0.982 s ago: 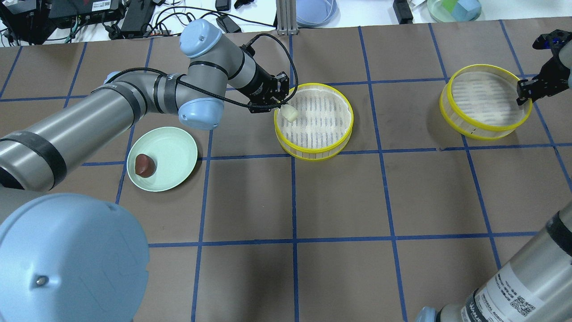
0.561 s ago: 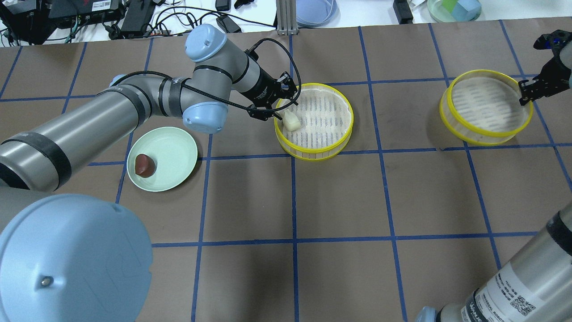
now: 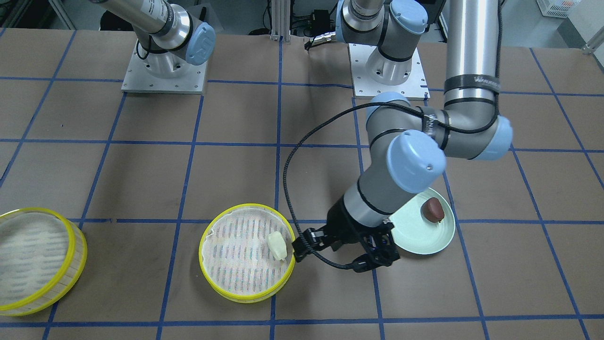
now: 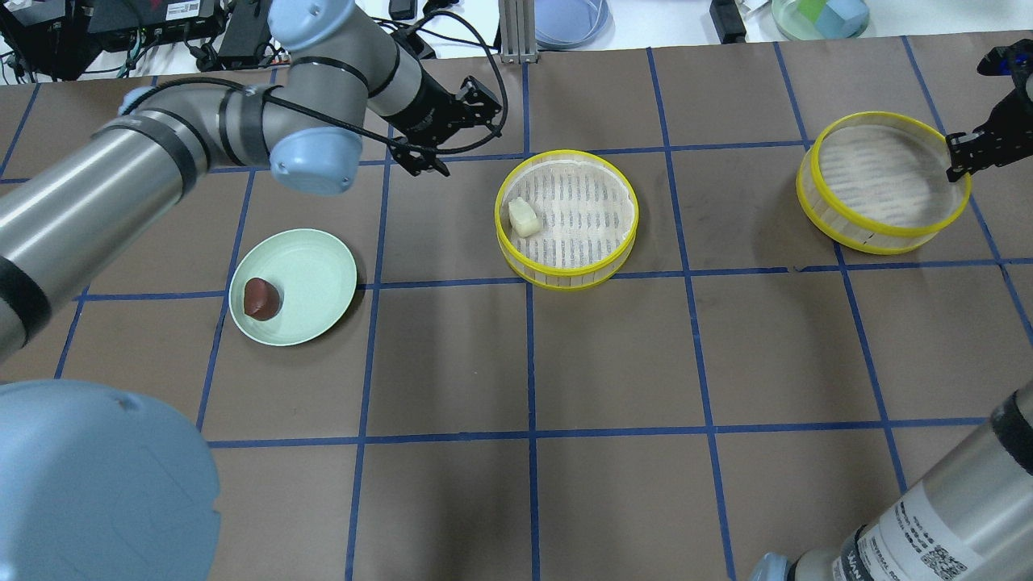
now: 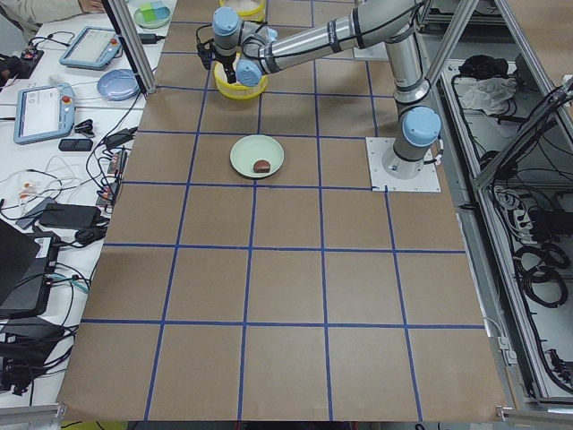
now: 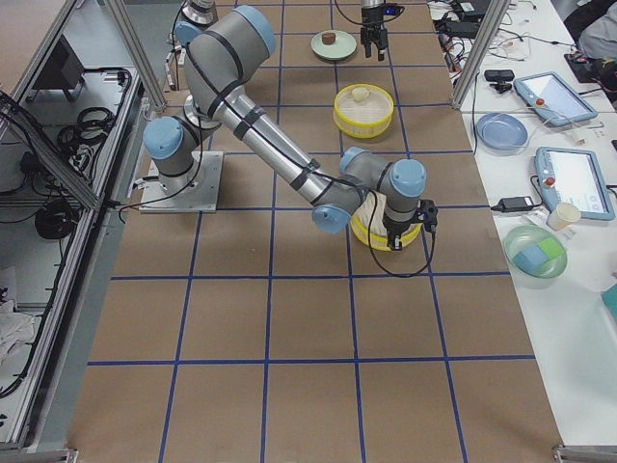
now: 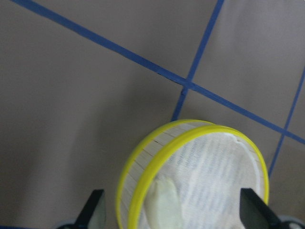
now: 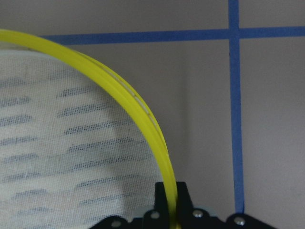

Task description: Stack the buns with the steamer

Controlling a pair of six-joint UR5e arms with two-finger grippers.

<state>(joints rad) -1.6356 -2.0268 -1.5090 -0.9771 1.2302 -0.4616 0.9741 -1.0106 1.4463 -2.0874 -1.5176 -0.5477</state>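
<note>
The cream-white bun (image 4: 523,216) lies inside the middle steamer tier (image 4: 601,262), near its left rim; it also shows in the front view (image 3: 278,245). My left gripper (image 4: 464,141) is open and empty, up and left of that tier; the left wrist view shows its fingers (image 7: 93,212) spread wide with the bun (image 7: 164,205) below. The dark brown bun (image 4: 261,297) sits on the pale green plate (image 4: 311,258). My right gripper (image 4: 956,157) is shut on the right rim of the second steamer tier (image 4: 855,230), and the yellow rim (image 8: 147,119) is pinched between its jaws.
A blue bowl (image 4: 569,20), a greenish bowl with blocks (image 4: 819,16) and cables with electronics (image 4: 161,28) lie beyond the table's far edge. The two arm bases (image 3: 163,71) stand on the robot's side. Blue tape lines grid the brown tabletop.
My left gripper has let go of the white bun in the middle tier and pulled back up and to the left, open. The right gripper's tier has shifted slightly.
</note>
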